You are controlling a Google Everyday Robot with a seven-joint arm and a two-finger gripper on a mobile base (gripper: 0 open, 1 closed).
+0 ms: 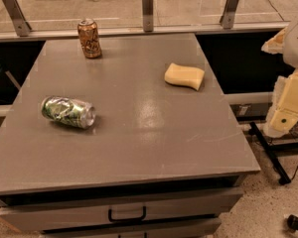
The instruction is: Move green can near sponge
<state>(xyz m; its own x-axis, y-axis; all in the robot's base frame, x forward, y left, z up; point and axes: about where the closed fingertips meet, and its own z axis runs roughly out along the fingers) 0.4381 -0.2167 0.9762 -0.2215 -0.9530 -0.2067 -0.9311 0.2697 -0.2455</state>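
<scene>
On table (139, 133), dented green can (68, 112), rounded sponge (184, 76), pincer (287, 100) at right.

- The green can (68, 112) lay on its side on the left part of the grey table (149, 138). It was dented, shiny green and silver, with its silver end turned to the right.
- The sponge (184, 76) lay flat toward the right rear, a pale yellow soft block with rounded edges, well apart from the can.
- The gripper (284, 118) hung beyond the table's right edge, touching neither.
</scene>
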